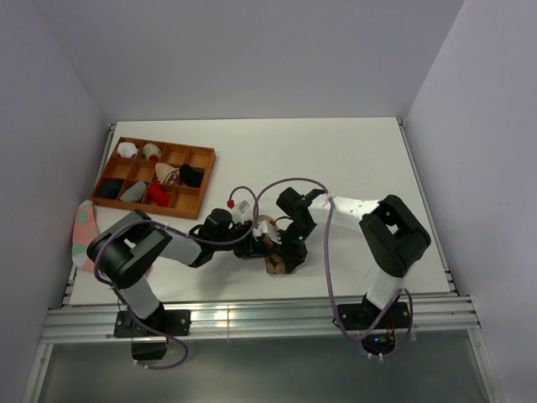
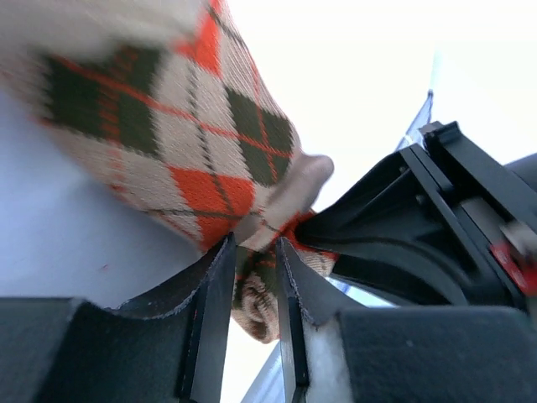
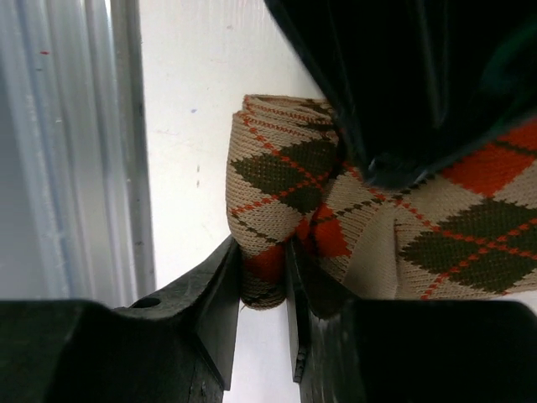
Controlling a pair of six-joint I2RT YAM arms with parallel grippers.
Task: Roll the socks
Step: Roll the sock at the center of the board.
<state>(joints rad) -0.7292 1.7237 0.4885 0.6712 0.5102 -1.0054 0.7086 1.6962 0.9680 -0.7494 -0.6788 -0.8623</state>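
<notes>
The tan-brown argyle sock [image 1: 274, 264] is bunched near the table's front edge between both arms. My left gripper [image 1: 262, 245] is opening at a fold of it; in the left wrist view the argyle sock [image 2: 168, 126] spreads above the gripper [image 2: 256, 252], with a lump between the fingers. My right gripper [image 1: 285, 256] is shut on its rolled end; in the right wrist view the sock [image 3: 285, 168] fills the middle, squeezed at the gripper [image 3: 264, 269]. A red sock [image 1: 157, 194] lies in the wooden tray.
A wooden compartment tray [image 1: 204, 156] at the back left holds several small socks. A pink sock [image 1: 85, 228] with teal and white markings lies at the table's left edge. The metal rail [image 1: 252, 315] runs along the front, close to the grippers.
</notes>
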